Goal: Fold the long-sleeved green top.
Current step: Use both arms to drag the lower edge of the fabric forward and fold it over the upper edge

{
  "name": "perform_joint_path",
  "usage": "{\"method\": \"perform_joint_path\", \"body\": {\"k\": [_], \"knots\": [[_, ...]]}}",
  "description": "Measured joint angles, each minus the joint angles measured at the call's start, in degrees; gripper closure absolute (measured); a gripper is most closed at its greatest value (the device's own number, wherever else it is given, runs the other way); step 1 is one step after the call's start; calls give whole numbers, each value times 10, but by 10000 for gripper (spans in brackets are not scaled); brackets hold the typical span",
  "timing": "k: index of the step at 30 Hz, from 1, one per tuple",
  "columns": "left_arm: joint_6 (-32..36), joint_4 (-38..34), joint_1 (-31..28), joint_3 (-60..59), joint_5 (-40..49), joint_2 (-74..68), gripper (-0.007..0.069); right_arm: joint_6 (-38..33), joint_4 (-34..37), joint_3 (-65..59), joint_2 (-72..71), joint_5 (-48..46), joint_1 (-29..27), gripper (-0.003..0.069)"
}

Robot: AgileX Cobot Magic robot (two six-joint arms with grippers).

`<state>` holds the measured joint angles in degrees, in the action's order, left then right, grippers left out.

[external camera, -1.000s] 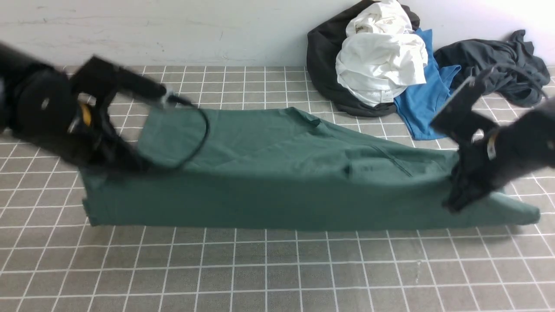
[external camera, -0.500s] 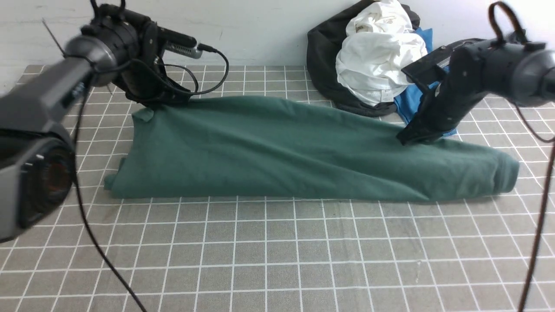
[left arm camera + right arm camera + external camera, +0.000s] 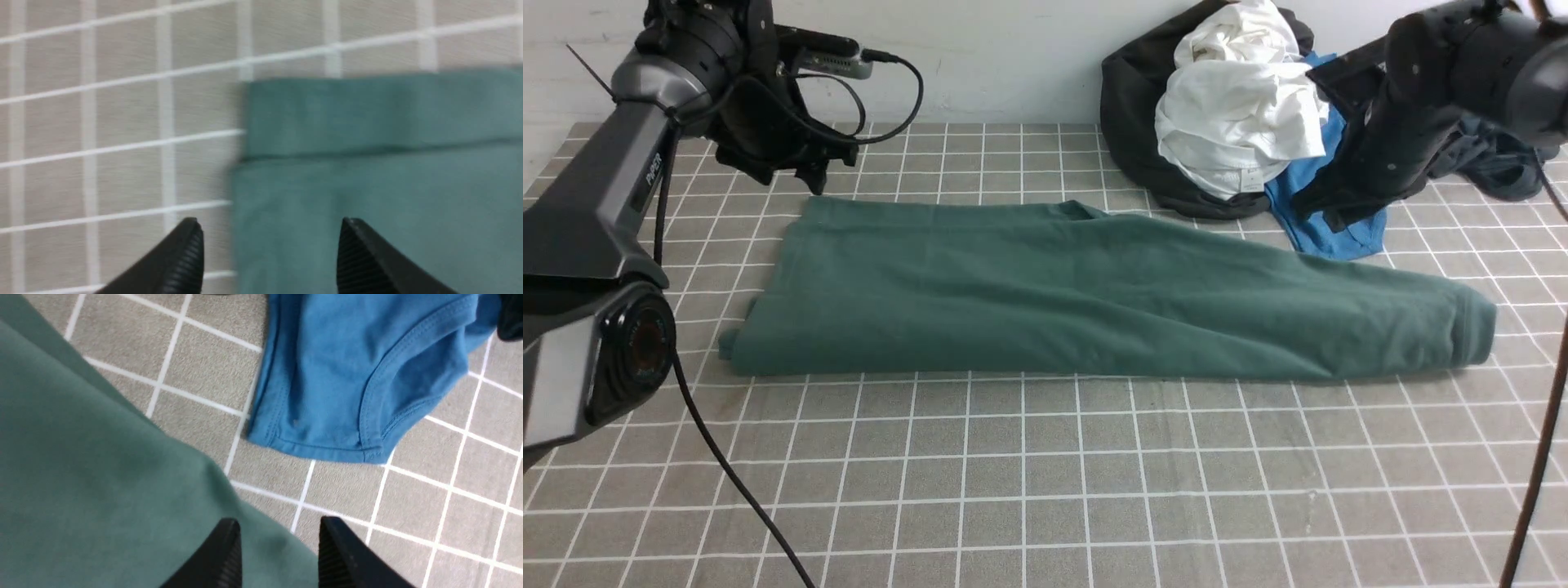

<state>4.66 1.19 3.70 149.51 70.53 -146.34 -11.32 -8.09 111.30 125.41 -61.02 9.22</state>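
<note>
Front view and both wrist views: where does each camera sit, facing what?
Front view: between the arms, facing forward over the green long-sleeved top; left gripper and right gripper show.
Left wrist view: on that wrist, looking down at the top's corner; open fingertips show.
Right wrist view: on that wrist, looking down at the top's edge and blue shirt; open fingertips show.
Shared: all see the top; front and right wrist, the blue shirt.
</note>
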Motion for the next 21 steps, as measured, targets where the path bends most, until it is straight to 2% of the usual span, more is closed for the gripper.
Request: {"method": "perform_joint_path", "body": {"k": [3, 4, 6, 7, 9, 11, 15, 18, 21], "knots": [[47, -86, 3, -5, 3, -3, 277, -22, 67, 0, 17, -43, -12, 552], [49, -89, 3, -5, 3, -4, 281, -22, 70, 0, 20, -45, -13, 559], [57, -110, 8, -17, 3, -5, 330, -30, 92, 0, 46, -58, -25, 620], [60, -115, 11, -32, 3, -1, 381, -29, 88, 0, 72, -57, -38, 650], [63, -117, 11, -51, 4, 9, 424, -7, 70, -1, 87, -49, -53, 663], [64, -114, 11, -86, 5, 50, 480, 62, 12, 0, 87, -31, -71, 669], [69, -109, 11, -150, 5, 143, 533, 126, -45, -3, 65, -35, -99, 669], [72, -106, 11, -203, 5, 220, 547, 122, -30, -3, 28, -45, -107, 669], [89, -107, 11, -308, 5, 352, 550, 93, 29, -2, -30, -66, -113, 646]]}}
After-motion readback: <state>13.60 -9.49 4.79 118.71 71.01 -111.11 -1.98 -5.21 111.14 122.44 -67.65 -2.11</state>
